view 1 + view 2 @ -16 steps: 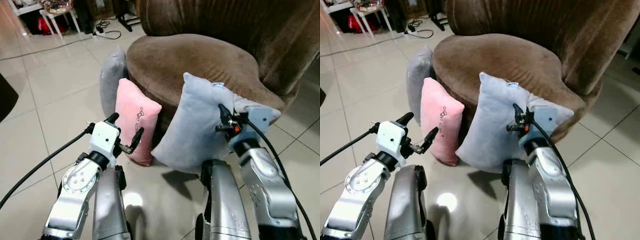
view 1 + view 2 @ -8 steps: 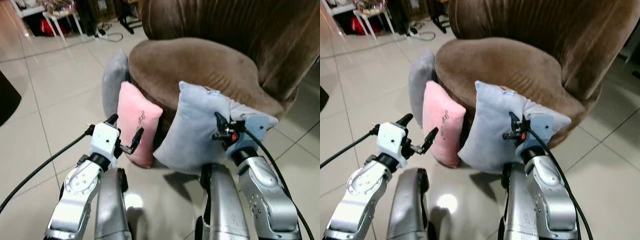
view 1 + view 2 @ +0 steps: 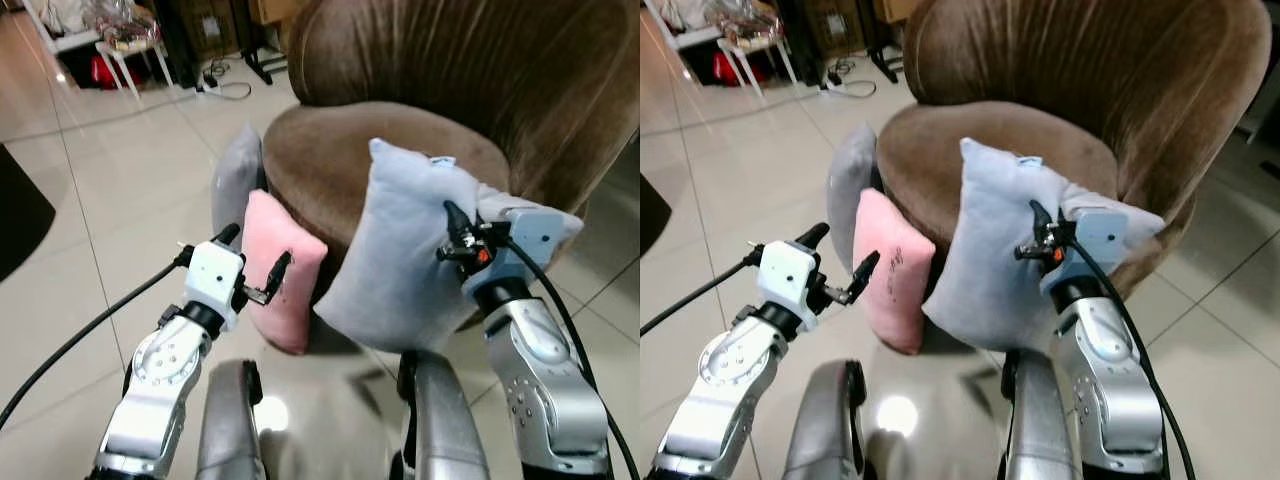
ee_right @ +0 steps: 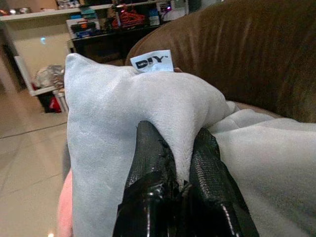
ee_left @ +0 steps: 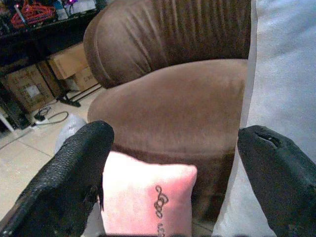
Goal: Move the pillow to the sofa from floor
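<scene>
Nearest, the left claw hangs released, fingers spread wide, just in front of the pink pillow. Right claw is clenched on a fold of the grey pillow, fingers pinching the fabric near its top edge by the white DIY tag. Grey pillow is lifted off the tiled floor, upright, its upper half level with the seat of the brown sofa and held in front of the seat's front edge. Pink pillow stands on the floor, leaning on the sofa base. Behind it, a second grey pillow leans there too. Farther back, a white surface and cables on the floor.
</scene>
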Controlling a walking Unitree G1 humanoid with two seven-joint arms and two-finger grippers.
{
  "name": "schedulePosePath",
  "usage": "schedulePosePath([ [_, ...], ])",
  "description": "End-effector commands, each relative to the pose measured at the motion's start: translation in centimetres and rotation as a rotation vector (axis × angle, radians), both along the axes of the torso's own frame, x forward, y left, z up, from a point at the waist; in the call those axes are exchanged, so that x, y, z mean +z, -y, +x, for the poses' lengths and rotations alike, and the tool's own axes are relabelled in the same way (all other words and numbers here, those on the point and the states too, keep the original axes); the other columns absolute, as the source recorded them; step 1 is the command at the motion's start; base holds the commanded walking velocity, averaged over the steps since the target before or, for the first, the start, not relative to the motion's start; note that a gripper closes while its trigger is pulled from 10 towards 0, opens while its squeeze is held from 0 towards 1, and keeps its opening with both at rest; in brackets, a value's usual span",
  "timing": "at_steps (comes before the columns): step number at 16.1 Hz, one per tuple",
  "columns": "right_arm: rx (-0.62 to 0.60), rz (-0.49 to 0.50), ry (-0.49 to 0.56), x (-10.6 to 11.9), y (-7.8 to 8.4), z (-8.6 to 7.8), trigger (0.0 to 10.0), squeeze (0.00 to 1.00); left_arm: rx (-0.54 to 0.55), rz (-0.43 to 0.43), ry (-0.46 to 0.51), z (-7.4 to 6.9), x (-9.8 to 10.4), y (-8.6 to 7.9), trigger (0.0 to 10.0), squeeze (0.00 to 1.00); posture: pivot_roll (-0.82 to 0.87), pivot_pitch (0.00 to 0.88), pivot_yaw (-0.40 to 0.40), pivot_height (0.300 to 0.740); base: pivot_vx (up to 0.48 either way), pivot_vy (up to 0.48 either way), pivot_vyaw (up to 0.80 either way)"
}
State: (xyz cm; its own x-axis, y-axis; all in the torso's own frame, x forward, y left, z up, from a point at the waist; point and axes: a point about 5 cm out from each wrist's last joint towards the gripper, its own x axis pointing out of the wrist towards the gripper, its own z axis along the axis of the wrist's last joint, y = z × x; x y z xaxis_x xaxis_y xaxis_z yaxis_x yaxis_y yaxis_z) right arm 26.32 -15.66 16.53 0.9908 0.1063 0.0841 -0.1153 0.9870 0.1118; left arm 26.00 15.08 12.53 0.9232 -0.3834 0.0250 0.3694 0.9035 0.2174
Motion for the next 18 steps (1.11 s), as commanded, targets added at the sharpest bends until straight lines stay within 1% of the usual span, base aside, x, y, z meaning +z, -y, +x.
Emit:
schedulePosePath([
  [1,-0.011,-0.013,0.083,1.8,0.0,-0.1,10.0,0.0,0.015,0.001,0.003,0.1,0.0,-0.2,10.0,0.1,-0.13,0.0,0.071,0.545,0.0,0.0,0.0],
  [5,-0.014,-0.014,0.043,0.4,-0.2,-0.9,10.0,0.0,0.014,-0.002,-0.005,-0.1,-0.3,0.0,10.0,0.1,-0.13,0.0,0.075,0.57,0.0,0.0,0.0],
  [6,-0.023,-0.015,0.018,-0.5,-0.1,-1.3,10.0,0.0,0.012,-0.005,-0.008,-0.2,-0.4,0.2,10.0,0.1,-0.13,0.0,0.077,0.58,0.0,0.0,0.0],
  [7,-0.03,-0.012,0.012,-0.7,-0.1,-1.4,10.0,0.0,0.012,-0.006,-0.007,-0.2,-0.4,0.2,10.0,0.1,-0.13,0.0,0.08,0.59,0.0,0.0,0.0],
  [11,-0.04,0.011,0.019,-0.5,0.1,-1.4,10.0,0.0,0.013,-0.007,-0.002,-0.1,-0.3,0.3,10.0,0.1,-0.13,0.0,0.08,0.615,0.0,0.0,0.0],
  [12,-0.057,-0.025,0.024,-0.6,0.3,-1.4,10.0,0.0,0.013,-0.008,0.0,-0.1,-0.3,0.3,10.0,0.1,-0.13,0.0,0.08,0.625,0.0,0.0,0.0],
  [14,-0.064,-0.026,0.028,-0.5,0.4,-1.4,10.0,0.0,0.013,-0.009,0.002,-0.1,-0.3,0.3,10.0,0.1,-0.13,0.0,0.081,0.635,0.0,0.0,0.0],
  [15,-0.068,0.005,0.055,0.2,0.5,-1.3,10.0,0.0,0.011,-0.009,0.005,0.0,-0.2,0.3,10.0,0.11,-0.13,0.0,0.084,0.65,0.0,0.0,0.0],
  [18,-0.073,0.04,0.076,0.6,0.6,-1.3,10.0,0.0,0.007,-0.01,0.007,0.0,-0.2,0.4,10.0,0.11,-0.13,0.0,0.087,0.675,0.0,0.0,0.0],
])
